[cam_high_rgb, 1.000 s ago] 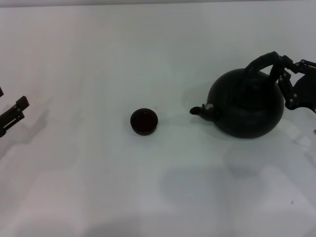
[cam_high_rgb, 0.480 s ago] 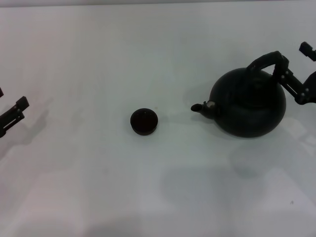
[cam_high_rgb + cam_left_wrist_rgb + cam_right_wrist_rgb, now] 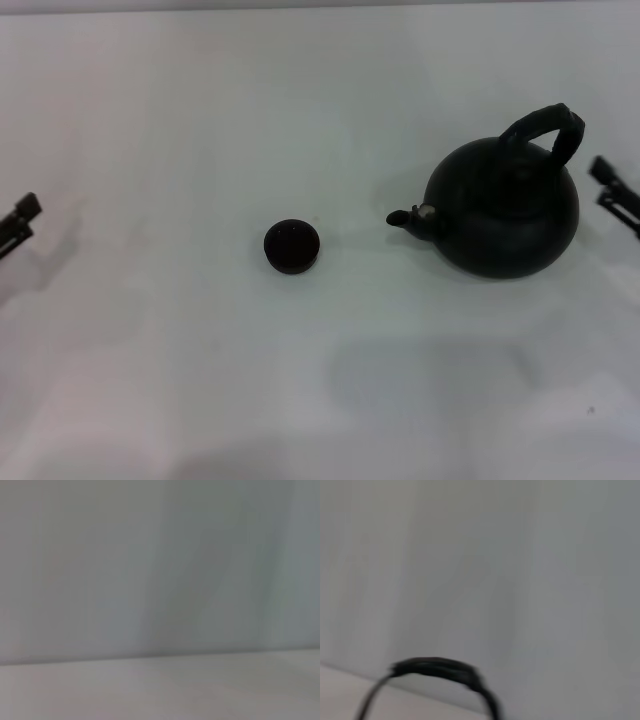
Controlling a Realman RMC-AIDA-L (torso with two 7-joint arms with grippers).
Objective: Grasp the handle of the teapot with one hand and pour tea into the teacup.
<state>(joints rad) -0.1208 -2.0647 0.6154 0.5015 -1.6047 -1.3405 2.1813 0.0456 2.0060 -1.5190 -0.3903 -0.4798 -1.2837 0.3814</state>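
- Black pot (image 3: 502, 212) upright on white surface (image 3: 300, 380), spout toward cup (image 3: 292, 246), well apart from it.
- Handle (image 3: 545, 127) free; right hand (image 3: 615, 196) just beside pot, open and empty.
- Left hand (image 3: 18, 222) parked at far edge, likewise open.
- Risk: off-centre hold on handle, pot swinging, tea missing small cup.

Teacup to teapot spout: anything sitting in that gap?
Nothing. In the head view the stretch between the teacup and the spout of the teapot is bare white table. Both wrist views miss that gap.
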